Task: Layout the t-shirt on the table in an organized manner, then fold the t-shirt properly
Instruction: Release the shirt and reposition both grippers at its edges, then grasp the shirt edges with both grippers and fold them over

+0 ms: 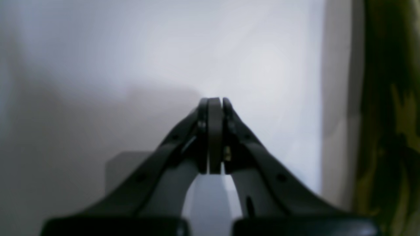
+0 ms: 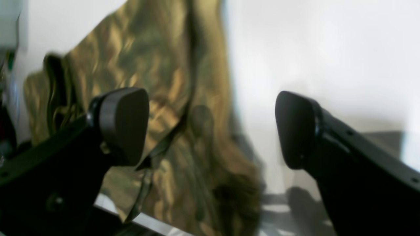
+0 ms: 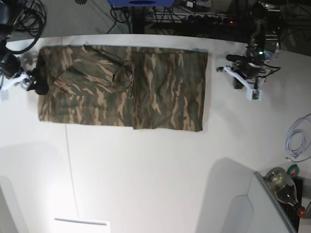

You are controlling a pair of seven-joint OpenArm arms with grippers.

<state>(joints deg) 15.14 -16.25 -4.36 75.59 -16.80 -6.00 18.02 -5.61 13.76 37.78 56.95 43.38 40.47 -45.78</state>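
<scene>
Base view – 1 t-shirt (image 3: 121, 87), 1 table (image 3: 146, 170), 2 arms.

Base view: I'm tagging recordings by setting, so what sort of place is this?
Probably a robotics lab or workshop: a white table holding a t-shirt, a power strip and tangled cables behind it.

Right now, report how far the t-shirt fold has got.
Done: the t-shirt lies flat on the table as a long rectangle, its sides apparently folded in. In hand: nothing; the right gripper is open at the shirt's end, the left gripper shut over bare table beside the other end. Left: the crosswise folds into a compact stack.
</scene>
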